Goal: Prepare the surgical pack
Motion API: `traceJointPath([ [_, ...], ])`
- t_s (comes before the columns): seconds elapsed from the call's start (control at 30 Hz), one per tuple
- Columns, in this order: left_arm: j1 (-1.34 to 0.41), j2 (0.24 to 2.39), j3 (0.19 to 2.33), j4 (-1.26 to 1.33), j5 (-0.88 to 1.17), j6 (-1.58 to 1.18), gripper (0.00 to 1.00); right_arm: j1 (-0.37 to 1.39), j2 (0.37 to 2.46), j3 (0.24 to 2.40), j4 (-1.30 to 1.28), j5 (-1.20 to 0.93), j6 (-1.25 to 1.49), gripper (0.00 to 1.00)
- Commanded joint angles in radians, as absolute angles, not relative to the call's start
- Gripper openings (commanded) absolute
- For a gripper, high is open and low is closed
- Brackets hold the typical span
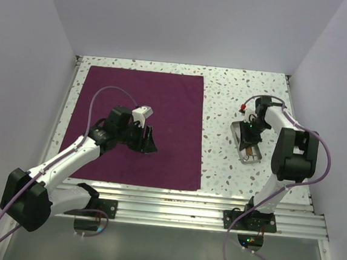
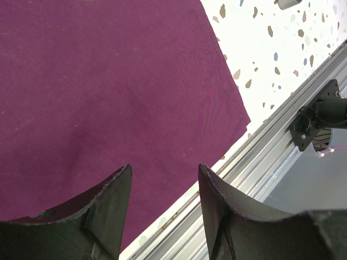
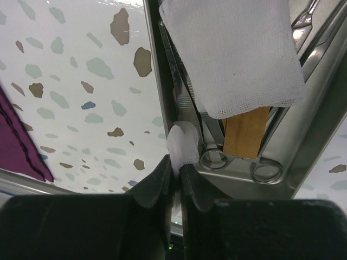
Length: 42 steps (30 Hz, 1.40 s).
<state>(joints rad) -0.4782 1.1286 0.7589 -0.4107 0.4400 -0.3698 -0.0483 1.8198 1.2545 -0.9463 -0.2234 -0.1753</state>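
**Pack spread flat, right pincer at the tray**

The surgical pack [image 1: 176, 100] lies open and smooth on the speckled table [image 1: 225, 98], and everything below is placed from it.

Your left gripper [image 1: 150, 141] hangs over the middle of the pack, a little toward its near edge. Its jaws stand well apart and nothing is between them. The left wrist view shows bare purple cloth beyond the two dark fingers [image 2: 116, 200], with the pack's near right corner ending just short of the aluminium rail [image 1: 186, 198].

Your right gripper [image 3: 176, 165] is off the pack, well to its right, at a metal tray [image 3: 153, 54] that sits apart from the cloth. Its jaws are drawn almost together, leaving only a thin slit. A small white wad [image 3: 182, 142] sits at the tips against the tray's rim and appears to be pinched there, though the close angle makes that hard to confirm.

In the tray lie a gauze square [image 3: 233, 54], a wooden stick [image 3: 244, 132] partly beneath it, and ring-handled steel instruments [image 3: 267, 172].
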Motion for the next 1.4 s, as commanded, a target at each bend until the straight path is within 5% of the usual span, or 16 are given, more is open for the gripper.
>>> traceJointPath([
  [0.0, -0.471, 1.123, 0.776, -0.391, 0.462, -0.344, 0.56, -0.06, 1.839, 1.281, -0.934, -0.18, -0.169, 0.16],
  [0.2, -0.469, 1.129, 0.782, -0.393, 0.469, -0.348, 0.56, -0.066, 1.798, 1.313, -0.928, -0.004, -0.117, 0.49],
  [0.53, -0.463, 1.147, 0.807, -0.426, 0.431, -0.347, 0.56, -0.071, 1.805, 1.393, -0.951, 0.198, -0.034, 0.63],
  [0.6, -0.459, 1.144, 0.825, -0.454, 0.407, -0.348, 0.56, -0.071, 1.859, 1.428, -0.956, 0.184, -0.026, 0.61],
  [0.77, -0.454, 1.12, 0.876, -0.544, 0.327, -0.359, 0.57, -0.069, 1.988, 1.499, -0.936, 0.138, 0.02, 0.39],
  [1.0, -0.439, 1.088, 0.959, -0.673, 0.08, -0.406, 0.58, -0.071, 2.019, 1.46, -0.882, 0.143, 0.006, 0.37],
  [1.2, -0.422, 1.065, 0.999, -0.733, -0.029, -0.437, 0.59, -0.069, 2.02, 1.491, -0.9, 0.141, 0.054, 0.08],
  [1.37, -0.416, 1.083, 1.019, -0.765, -0.064, -0.452, 0.6, -0.069, 1.985, 1.531, -0.949, 0.121, 0.095, 0.0],
])
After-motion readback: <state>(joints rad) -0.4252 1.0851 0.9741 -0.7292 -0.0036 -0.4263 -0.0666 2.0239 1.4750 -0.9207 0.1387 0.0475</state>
